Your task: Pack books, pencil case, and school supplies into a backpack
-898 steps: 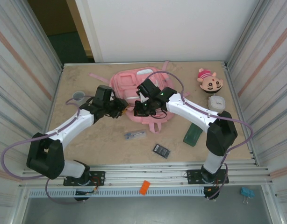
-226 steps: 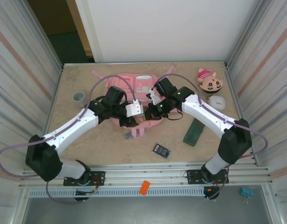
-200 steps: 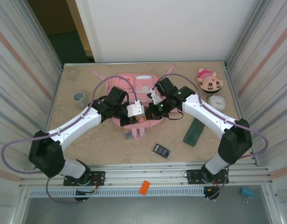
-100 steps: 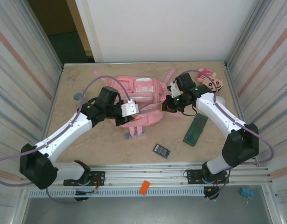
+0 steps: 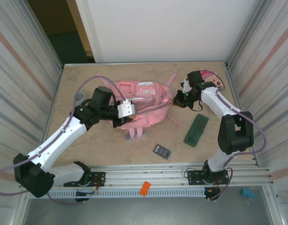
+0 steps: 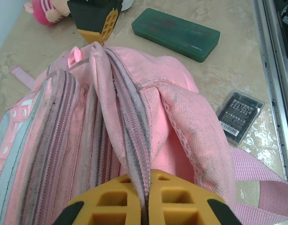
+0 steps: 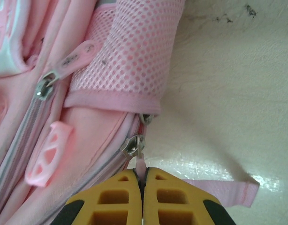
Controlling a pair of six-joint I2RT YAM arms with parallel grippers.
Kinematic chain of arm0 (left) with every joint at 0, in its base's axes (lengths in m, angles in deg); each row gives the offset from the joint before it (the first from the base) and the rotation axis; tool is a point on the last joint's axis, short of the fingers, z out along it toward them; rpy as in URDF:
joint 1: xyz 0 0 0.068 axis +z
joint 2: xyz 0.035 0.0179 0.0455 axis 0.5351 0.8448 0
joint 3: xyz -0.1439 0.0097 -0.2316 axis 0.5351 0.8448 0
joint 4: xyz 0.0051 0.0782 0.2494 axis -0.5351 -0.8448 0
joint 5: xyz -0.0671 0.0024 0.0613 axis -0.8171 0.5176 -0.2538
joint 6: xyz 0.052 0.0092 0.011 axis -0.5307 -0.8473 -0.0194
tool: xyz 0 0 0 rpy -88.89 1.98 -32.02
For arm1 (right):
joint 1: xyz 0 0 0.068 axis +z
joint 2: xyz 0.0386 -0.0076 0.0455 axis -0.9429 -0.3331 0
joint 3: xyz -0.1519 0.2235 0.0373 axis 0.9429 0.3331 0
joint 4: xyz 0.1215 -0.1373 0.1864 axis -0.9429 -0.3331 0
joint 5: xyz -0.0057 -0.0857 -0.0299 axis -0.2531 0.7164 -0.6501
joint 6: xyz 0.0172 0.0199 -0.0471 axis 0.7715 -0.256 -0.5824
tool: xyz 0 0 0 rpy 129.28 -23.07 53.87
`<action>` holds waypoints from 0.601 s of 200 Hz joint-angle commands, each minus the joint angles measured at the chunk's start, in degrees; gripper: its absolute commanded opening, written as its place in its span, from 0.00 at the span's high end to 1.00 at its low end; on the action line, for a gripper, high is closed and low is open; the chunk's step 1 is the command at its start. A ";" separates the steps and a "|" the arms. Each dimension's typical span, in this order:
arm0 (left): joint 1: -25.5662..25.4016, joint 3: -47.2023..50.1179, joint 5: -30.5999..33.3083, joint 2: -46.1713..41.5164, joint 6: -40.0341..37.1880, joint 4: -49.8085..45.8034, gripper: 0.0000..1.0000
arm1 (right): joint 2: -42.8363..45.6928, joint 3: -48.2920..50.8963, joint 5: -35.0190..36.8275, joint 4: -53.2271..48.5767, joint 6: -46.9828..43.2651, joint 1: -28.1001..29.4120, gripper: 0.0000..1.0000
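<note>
ok so: big pink fabric backpack (image 5: 145, 104) lying mid-table (image 5: 87, 136), bunched up. Left end effector (image 6: 146, 190) clamped tight on fold along zipper seam. Right end effector (image 7: 143, 183) pinching thin pink zip pull (image 7: 140, 164) at bag's right end. Long dark green pencil case (image 5: 196, 130) flat on table right of bag. Small dark battery pack (image 5: 162, 151) in front of bag, apart.

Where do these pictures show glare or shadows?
Left wrist view: glare on the beige table beside the small dark rectangular item. Right wrist view: glare on the table beside the pink fabric backpack. Top view: even light, only soft shadows.
</note>
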 commanded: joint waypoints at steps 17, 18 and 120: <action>0.04 0.10 -0.82 -3.80 0.84 1.74 1.00 | 0.88 0.05 3.57 5.85 0.36 -1.71 1.00; 0.02 0.13 -0.76 -3.73 0.84 1.86 1.00 | 0.97 0.14 3.43 5.99 0.33 -1.69 1.00; 2.07 1.19 4.30 0.33 -1.54 -0.82 0.28 | 22.56 12.93 0.93 11.12 -10.55 4.73 0.44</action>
